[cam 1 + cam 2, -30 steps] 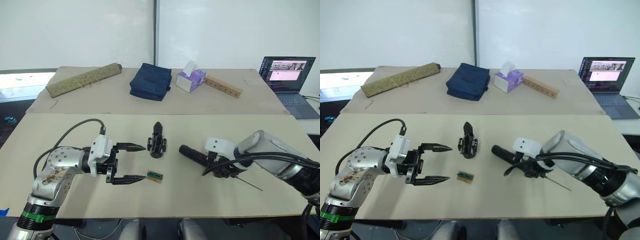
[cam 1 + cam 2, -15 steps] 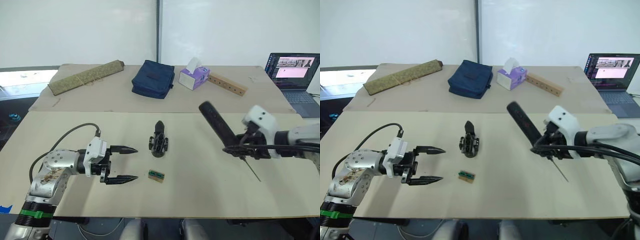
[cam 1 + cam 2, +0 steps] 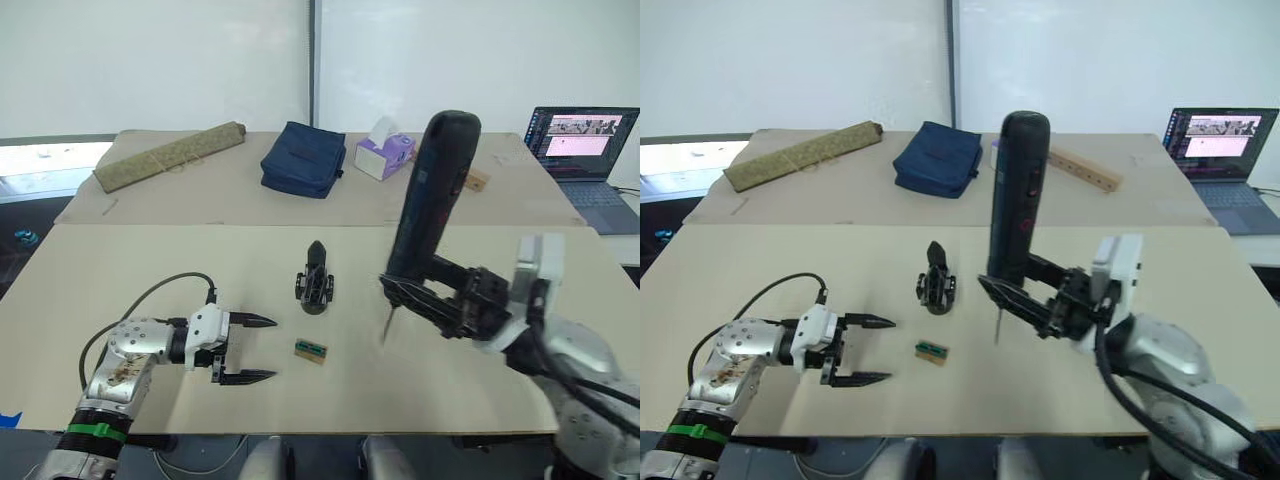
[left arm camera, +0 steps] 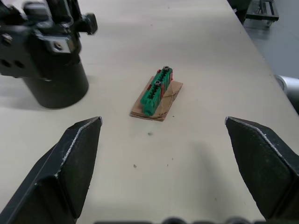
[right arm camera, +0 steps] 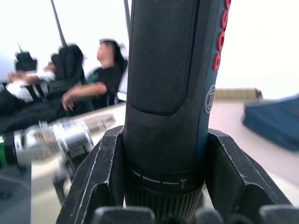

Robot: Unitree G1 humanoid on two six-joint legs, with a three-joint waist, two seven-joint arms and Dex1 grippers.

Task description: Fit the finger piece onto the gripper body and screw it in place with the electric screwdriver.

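With the gripper body (image 3: 315,282) as the mark, the left gripper (image 3: 259,348) hovers nearer and to its left, fingers spread and empty, a green-and-tan block (image 3: 310,351) just beyond its tips. To the body's right, the right gripper (image 3: 1012,296) clamps the electric screwdriver (image 3: 430,190) nearly upright, bit down. No loose finger piece can be made out.

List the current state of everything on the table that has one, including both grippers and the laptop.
electric screwdriver: held upright, bit pointing down, above the table
right gripper: shut on the electric screwdriver
left gripper: open, holding nothing
gripper body: standing on the table, finger pointing up
green block: lying on a tan scrap
laptop: open, screen lit
blue bag: closed, lying flat
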